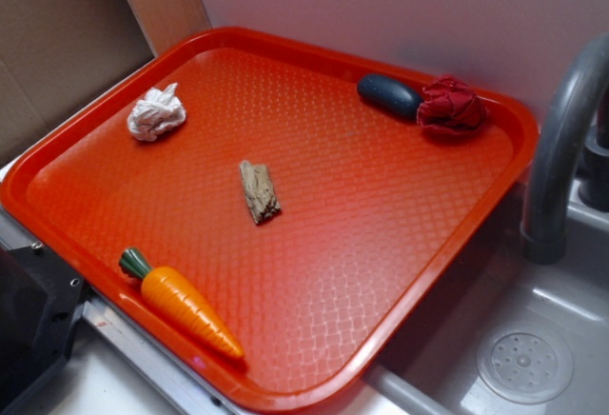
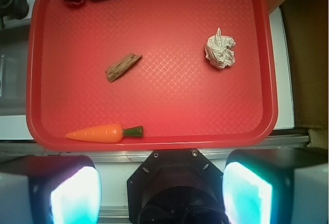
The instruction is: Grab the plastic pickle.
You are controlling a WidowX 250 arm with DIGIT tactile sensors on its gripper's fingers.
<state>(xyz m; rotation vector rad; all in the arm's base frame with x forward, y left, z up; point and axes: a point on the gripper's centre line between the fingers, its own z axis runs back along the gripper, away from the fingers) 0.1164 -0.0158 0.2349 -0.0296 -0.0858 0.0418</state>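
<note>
Overhead, the gripper (image 2: 162,190) sits off the tray's near edge w/ jaws spread wide, holding nothing. Plastic pickle (image 1: 388,95) lies in the far corner of the orange tray (image 1: 400,244), touching the red cloth wad (image 1: 450,106). Wood chip (image 1: 259,191) mid-tray; toy carrot (image 1: 181,301) near front rim.

Gripper (image 2: 162,193) is positioned high, camera facing straight down, both fingers (image 2: 74,196) spread wide apart, nothing held between them.

A red tray (image 1: 86,182) holds a white paper wad (image 1: 156,113) at far left, a wood chip (image 1: 259,191) in the middle, a toy carrot (image 1: 181,301) near, a red cloth wad (image 1: 450,106) at far right.
</note>
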